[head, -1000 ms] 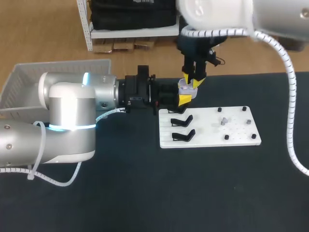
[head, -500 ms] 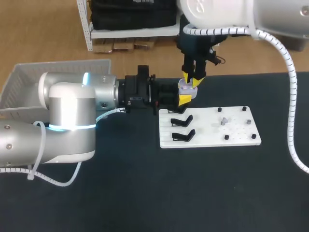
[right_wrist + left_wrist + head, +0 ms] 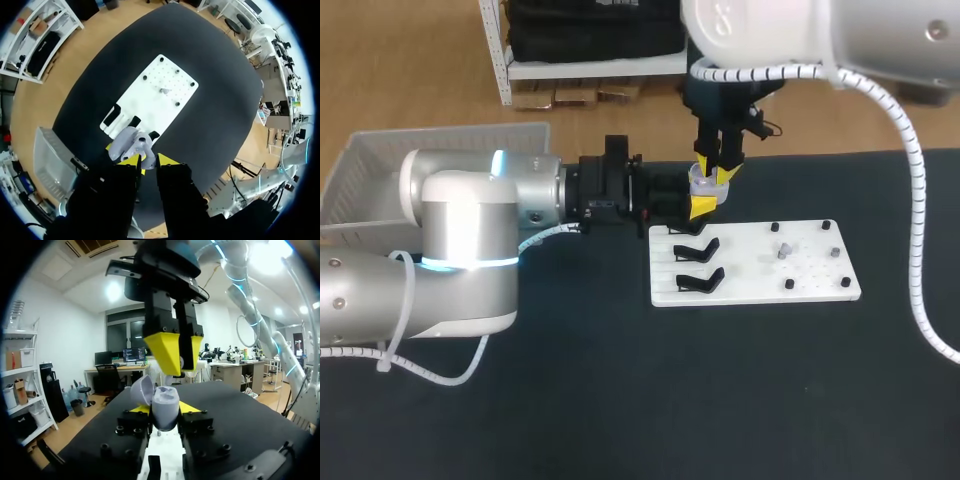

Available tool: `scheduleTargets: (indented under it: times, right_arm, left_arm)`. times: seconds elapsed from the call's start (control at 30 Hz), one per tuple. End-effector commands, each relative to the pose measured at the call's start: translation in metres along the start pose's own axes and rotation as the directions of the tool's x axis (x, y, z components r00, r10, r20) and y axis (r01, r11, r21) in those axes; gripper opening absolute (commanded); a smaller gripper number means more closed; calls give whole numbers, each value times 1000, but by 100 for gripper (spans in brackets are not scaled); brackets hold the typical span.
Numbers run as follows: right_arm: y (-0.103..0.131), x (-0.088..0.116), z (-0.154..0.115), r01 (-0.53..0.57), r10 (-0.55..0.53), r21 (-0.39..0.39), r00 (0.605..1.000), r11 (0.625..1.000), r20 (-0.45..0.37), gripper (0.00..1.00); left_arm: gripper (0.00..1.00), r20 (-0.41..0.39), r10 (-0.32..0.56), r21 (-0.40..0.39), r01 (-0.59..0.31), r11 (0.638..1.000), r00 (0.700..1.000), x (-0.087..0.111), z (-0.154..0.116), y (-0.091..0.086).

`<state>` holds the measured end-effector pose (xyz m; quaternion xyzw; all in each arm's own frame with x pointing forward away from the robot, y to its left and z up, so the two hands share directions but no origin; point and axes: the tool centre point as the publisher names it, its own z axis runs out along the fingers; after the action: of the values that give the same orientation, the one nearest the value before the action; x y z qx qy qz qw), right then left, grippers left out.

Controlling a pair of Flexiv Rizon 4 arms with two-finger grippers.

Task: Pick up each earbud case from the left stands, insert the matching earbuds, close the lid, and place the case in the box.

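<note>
**benchrat:** Where are we on the earbud job?

**twoarms:** Our left tool (image 3: pixel 701 207) is clamped on the earbud case (image 3: pixel 165 407), one yellow tip on each side. It's holding the case up off the bench (image 3: pixel 620 400) near the middle of the far edge, just past the far left corner of the white board (image 3: pixel 820 288). The lid (image 3: pixel 142 390) is flipped open and the cavity faces up.

**benchrat:** And the other arm?

**twoarms:** Our right tool (image 3: pixel 175 354) hangs right above the open case, pointing down. It's very close, but we'd say not touching. It's pinching a grey earbud between its yellow tips.

**benchrat:** So the next move is just straight down?

**twoarms:** That's our read. The case is directly under the right tool, so it's a short vertical drop into the cavity. The left arm lies level, coming in from the left edge, so the two cross at right angles without crowding. What we'd watch is the raised lid, which stands just beside the drop path.

**benchrat:** Anything else out there?

**twoarms:** One small grey earbud (image 3: pixel 782 251) sits on the board among the pegs. The black stands (image 3: pixel 698 282) at the board's left edge look empty. The white basket (image 3: pixel 380 170) waits at the far left corner, with open bench all along the near edge.
</note>
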<state>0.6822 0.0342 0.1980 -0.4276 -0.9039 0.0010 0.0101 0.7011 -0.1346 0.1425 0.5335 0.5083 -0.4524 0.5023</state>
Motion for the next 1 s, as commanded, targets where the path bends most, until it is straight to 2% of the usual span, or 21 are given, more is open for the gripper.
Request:
scheduleTargets:
  times: [0.03,1.0]
  right_arm:
    - [3,-2,1,-3,3,5,1000,1000,3,0]
    - [8,-8,16,-4,4,30,1000,1000,-4,0]
  left_arm:
    - [0,7,5,-7,-5,1000,1000,1,0,-1]
    - [0,7,5,-7,-5,1000,1000,1,0,-1]
